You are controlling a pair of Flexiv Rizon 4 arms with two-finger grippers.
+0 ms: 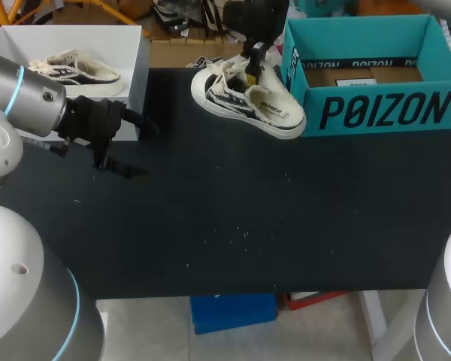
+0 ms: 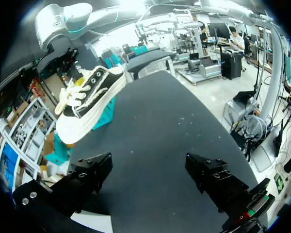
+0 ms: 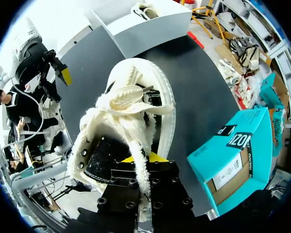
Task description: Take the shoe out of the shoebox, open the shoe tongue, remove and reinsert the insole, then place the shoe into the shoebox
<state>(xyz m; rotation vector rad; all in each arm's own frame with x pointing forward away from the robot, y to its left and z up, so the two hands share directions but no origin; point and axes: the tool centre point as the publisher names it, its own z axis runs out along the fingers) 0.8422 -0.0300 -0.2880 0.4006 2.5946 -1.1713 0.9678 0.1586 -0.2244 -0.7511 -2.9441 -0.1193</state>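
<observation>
Black and matte, the tabletop (image 1: 248,226) carried two boxes along its far edge: a teal cardboard shoebox (image 1: 376,113) with its top open at the right, and a white open box (image 1: 139,68) at the left. Two shoes were in view. One was a cream canvas low-top shoe (image 1: 244,101) with black zebra-like stripes, frayed edges, thick cream laces and a white rubber sole. It was just outside the teal shoebox, its heel close by the box's left wall and its toe pointing toward the white box. The right hand (image 3: 138,162) was clamped on the shoe near the laces, one yellow tip showing inside the opening. The left wrist view showed the shoe tilted and seemingly lifted off the tabletop. A second, matching shoe (image 1: 75,68) lay inside the white box. Of the two hands, the left hand (image 2: 150,170) hovered over bare tabletop in front of the white box, fingers spread wide, gripping nothing.
</observation>
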